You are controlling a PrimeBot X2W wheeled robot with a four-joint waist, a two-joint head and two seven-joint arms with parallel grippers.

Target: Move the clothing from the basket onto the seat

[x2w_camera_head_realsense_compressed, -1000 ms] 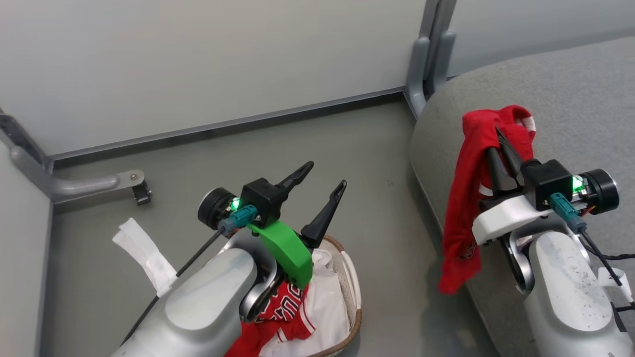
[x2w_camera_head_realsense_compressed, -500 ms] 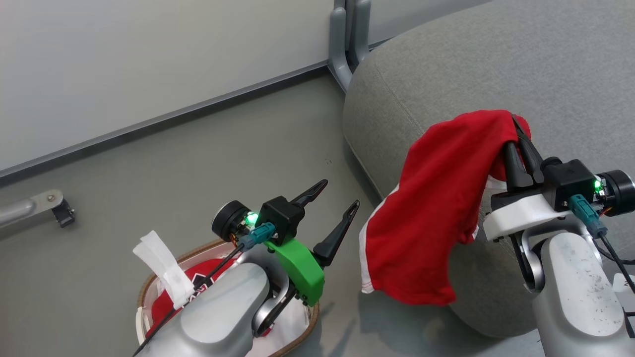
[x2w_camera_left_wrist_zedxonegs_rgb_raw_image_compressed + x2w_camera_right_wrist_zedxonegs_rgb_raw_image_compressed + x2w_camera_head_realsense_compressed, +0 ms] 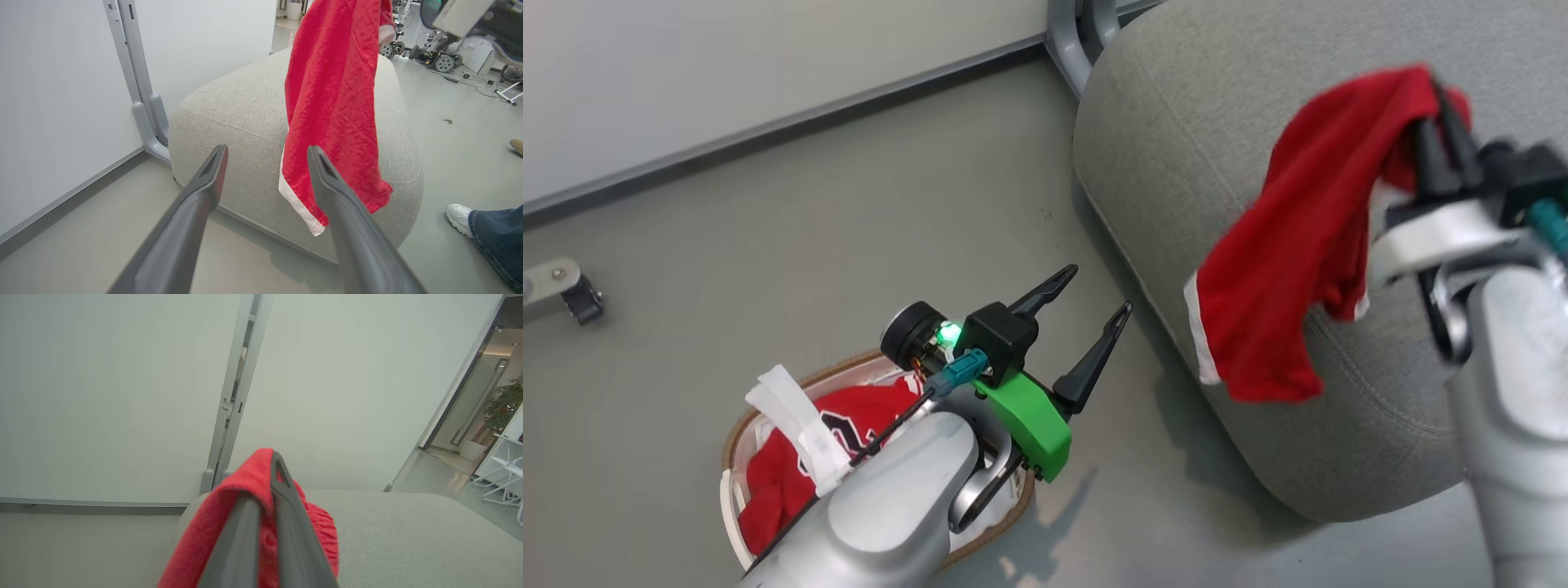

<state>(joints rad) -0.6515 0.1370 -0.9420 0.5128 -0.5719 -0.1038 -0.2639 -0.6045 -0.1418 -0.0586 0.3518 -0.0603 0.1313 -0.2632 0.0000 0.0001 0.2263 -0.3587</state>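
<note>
My right gripper (image 3: 1437,106) is shut on the plain red garment (image 3: 1290,245), which hangs in the air over the left edge of the grey seat (image 3: 1217,122). The same red garment (image 3: 331,102) dangles in front of the seat (image 3: 237,114) in the left wrist view, and bunches over my right gripper (image 3: 271,473). My left gripper (image 3: 1098,290) stands open and holds nothing, above the floor beside the basket (image 3: 737,425). The red jersey (image 3: 849,416) with black lettering lies in the basket, partly hidden by my left arm.
A white panel wall with a grey post foot (image 3: 1070,33) stands behind the seat. A grey bracket (image 3: 560,290) sits on the floor at far left. A person's white shoe and jeans leg (image 3: 478,224) stand right of the seat.
The head camera has turned toward the seat. My right gripper has lifted the red garment higher and further over the seat; the left gripper stays open above the floor beside the basket.
</note>
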